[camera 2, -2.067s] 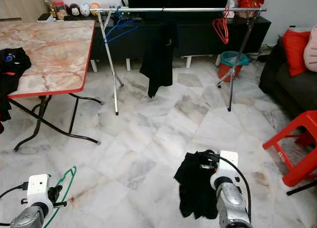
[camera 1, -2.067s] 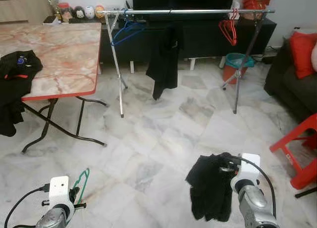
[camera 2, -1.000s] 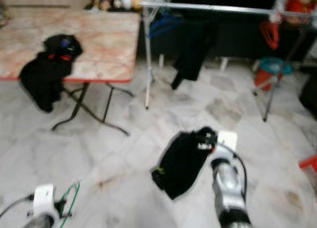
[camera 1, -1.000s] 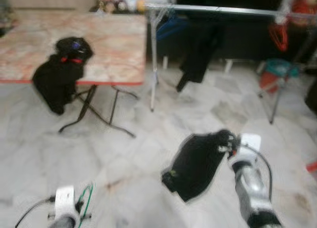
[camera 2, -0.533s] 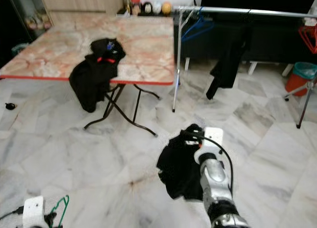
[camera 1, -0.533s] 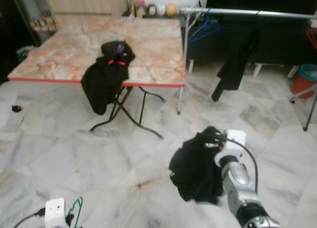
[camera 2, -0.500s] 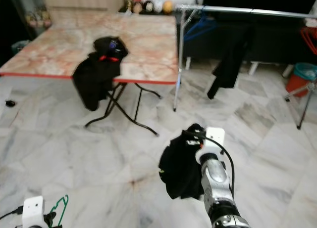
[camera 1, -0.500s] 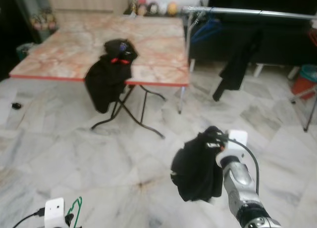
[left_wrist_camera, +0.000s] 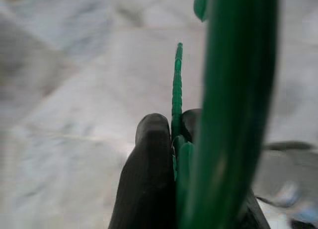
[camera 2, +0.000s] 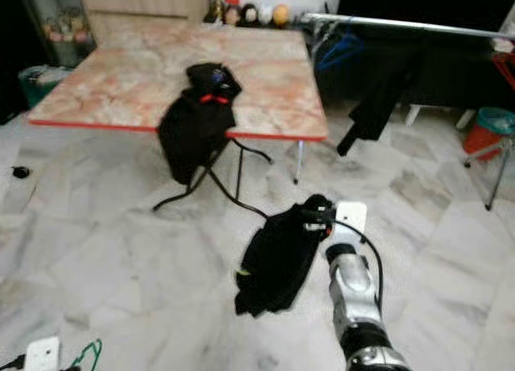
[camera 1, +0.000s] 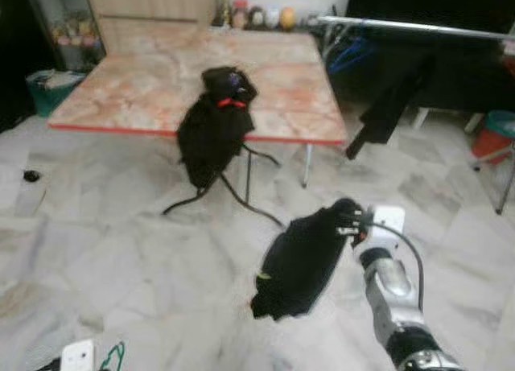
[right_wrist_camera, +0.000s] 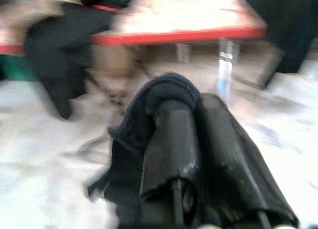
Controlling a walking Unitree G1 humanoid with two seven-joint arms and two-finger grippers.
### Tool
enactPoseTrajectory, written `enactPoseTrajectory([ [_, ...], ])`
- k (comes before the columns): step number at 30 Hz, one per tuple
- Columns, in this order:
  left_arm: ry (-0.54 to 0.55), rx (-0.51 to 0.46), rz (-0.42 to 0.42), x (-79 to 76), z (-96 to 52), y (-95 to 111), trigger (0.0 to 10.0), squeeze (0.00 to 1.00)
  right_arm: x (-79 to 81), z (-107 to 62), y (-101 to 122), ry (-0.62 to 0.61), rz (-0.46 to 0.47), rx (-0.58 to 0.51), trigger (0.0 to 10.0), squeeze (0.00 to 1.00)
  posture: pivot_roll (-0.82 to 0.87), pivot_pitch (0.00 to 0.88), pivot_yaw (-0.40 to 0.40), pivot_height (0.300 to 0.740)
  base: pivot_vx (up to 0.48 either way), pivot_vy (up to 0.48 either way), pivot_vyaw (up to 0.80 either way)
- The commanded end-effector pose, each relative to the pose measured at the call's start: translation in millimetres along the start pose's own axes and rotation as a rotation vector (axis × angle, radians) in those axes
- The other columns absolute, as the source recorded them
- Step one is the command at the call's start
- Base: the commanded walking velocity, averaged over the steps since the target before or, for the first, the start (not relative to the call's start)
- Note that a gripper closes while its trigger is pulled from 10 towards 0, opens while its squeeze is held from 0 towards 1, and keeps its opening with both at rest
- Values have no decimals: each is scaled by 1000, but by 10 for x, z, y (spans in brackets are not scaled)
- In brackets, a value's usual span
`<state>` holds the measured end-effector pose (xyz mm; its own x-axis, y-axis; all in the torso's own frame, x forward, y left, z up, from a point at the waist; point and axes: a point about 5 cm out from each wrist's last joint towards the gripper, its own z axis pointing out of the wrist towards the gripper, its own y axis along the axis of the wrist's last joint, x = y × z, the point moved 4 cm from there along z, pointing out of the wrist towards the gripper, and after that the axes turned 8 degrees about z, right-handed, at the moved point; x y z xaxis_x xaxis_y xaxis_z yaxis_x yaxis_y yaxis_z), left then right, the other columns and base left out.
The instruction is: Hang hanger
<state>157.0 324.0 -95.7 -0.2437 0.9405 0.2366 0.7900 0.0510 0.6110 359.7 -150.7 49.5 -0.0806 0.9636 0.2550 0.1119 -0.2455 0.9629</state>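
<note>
The left hand (left_wrist_camera: 174,154) is clamped on the green hanger (left_wrist_camera: 233,90), low and well short of the rail (camera 2: 402,23); thin, stiff, light plastic, best gripped near its hook. The right hand (camera 2: 315,218) pinches a limp black garment (camera 2: 278,258).

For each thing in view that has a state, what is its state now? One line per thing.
Left gripper: shut on green plastic hanger.
Right gripper: shut on black cloth garment, which hangs above the floor.
Black jacket: draped over the marble-top table's edge.
Metal clothes rail: dark garment hanging from it.
</note>
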Motion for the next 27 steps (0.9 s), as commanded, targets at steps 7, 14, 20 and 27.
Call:
enactPoseTrajectory([
  [7, -5, 73, 3, 63, -40, -178, 10000, 0, -77, 20, 173, -13, -15, -65, 10000, 0, 158, 0, -34, 740, 0, 385, 0],
  [14, -26, 100, 23, -29, -46, -245, 10000, 0, -50, -13, 135, -11, -9, -66, 10000, 0, 149, 0, -39, 740, 0, 138, 0],
  [20, -44, 108, 7, -152, -48, -288, 10000, 0, -51, -31, 131, -10, -7, -69, 10000, 0, 141, 0, -40, 740, 0, 0, 0],
  [27, -51, 115, -4, -198, -54, -318, 10000, 0, -8, -32, 381, -6, -77, -177, 10000, 0, 142, 0, -39, 740, 0, 0, 0],
])
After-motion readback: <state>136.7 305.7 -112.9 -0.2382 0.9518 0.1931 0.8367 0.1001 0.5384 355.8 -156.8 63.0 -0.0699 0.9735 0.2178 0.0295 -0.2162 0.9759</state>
